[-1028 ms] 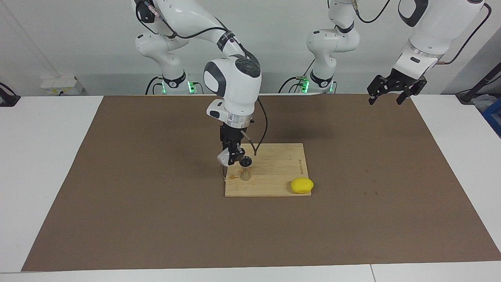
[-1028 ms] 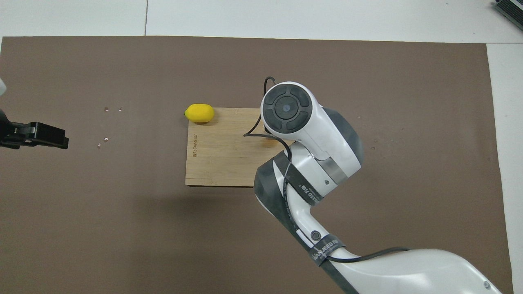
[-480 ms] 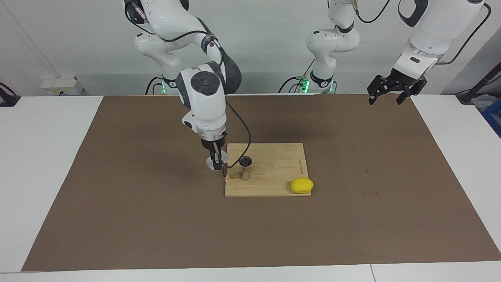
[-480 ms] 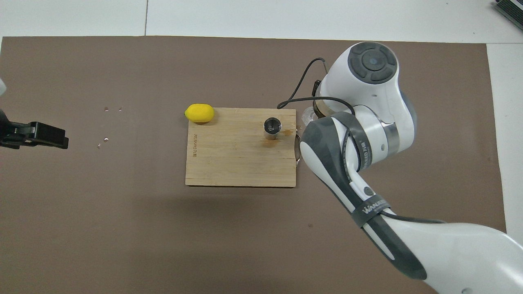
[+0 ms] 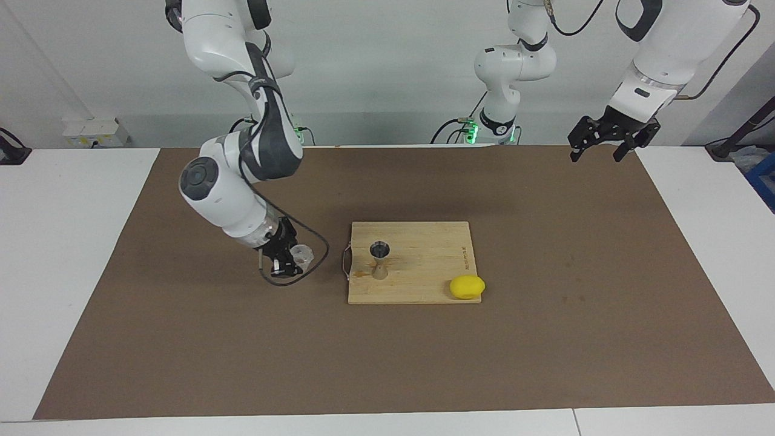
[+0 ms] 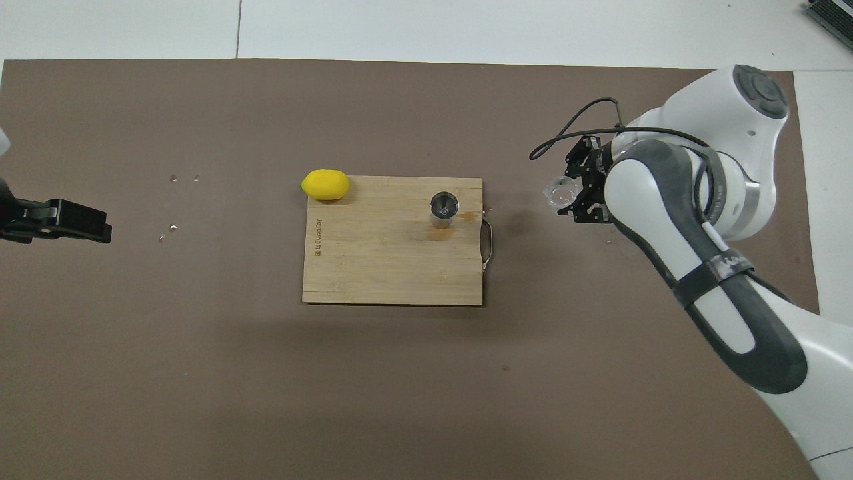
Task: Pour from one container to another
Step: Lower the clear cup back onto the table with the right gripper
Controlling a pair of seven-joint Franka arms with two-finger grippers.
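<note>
Moved since a second ago: right arm has swung away from the board toward its own end of the table, taking the clear cup along; a second back it was tipped over the jigger, half a second back it stood just off the board's edge.
Right gripper (image 5: 289, 261): lower left of centre in the facing view, low over the brown mat (image 5: 545, 339), clamped on the cup.
Clear cup (image 5: 301, 254): small, short, see-through with a frosted, ribbed look; held about upright, mouth up, and well apart from the board. In the overhead view it shows at centre right (image 6: 560, 193), beside the black fingers.
Wooden board (image 5: 424, 275): centre of the frame, flat on the mat, unchanged, metal handle on the edge toward the right arm's end.
Jigger (image 5: 379, 259): shiny steel hourglass, standing upright on the board near the handle edge, now fully uncovered; from above its open top cone shows (image 6: 444, 207).
Lemon (image 5: 467, 287): yellow, at the board's corner farther from the robots; same spot as before.
Left gripper (image 5: 607, 142): upper right of the facing view, hanging in the air over the mat's edge, fingers apart, holding nothing; arm waiting, not shifted.
</note>
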